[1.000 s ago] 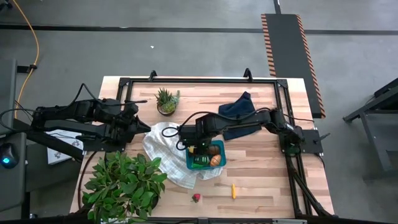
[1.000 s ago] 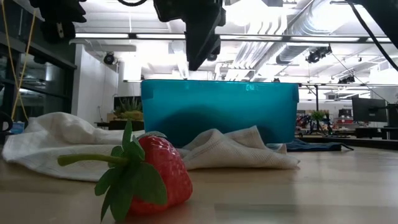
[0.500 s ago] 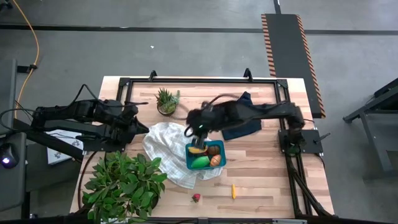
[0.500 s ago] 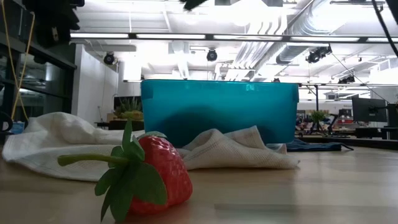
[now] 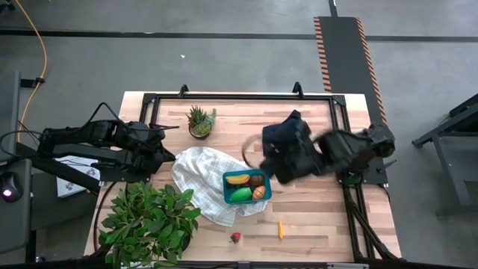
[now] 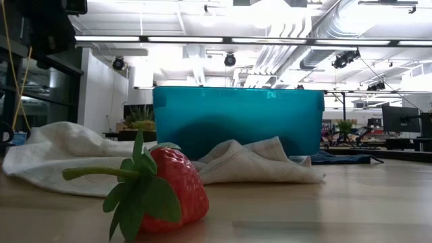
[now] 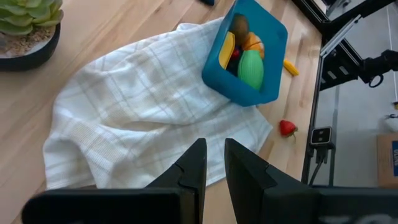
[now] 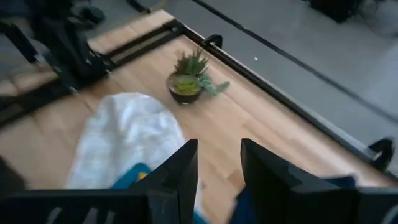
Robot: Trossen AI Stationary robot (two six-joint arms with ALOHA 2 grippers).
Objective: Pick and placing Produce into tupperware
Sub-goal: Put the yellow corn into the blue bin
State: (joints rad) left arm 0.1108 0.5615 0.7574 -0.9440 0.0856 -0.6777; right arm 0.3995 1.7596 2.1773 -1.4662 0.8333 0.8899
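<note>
The teal tupperware (image 5: 246, 187) stands on a white cloth (image 5: 198, 179) and holds a yellow banana (image 5: 237, 179), a green fruit (image 5: 240, 195), a brown round one (image 5: 258, 180) and an orange wedge (image 5: 258, 193). A red strawberry (image 5: 236, 237) and a tiny carrot (image 5: 281, 229) lie on the bare wood nearer the front edge. My right gripper (image 8: 219, 152) hangs open and empty, high above the table, up and to the right of the tupperware (image 8: 134, 174); it shows blurred in the high view (image 5: 270, 161). My left gripper (image 7: 215, 146) waits shut over the cloth's left edge.
A small potted succulent (image 5: 200, 121) stands at the far side and a big leafy plant (image 5: 146, 220) at the near left corner. A dark navy cloth (image 5: 287, 131) lies at the far right, partly under my right arm. A black frame (image 5: 239, 97) runs along the table's edges.
My right gripper has risen from the tupperware and swung away toward the table's right and far side, turning as it went. The banana, which the gripper stood over a second ago, now shows lying in the tupperware. The tupperware and cloth have stayed in place.
</note>
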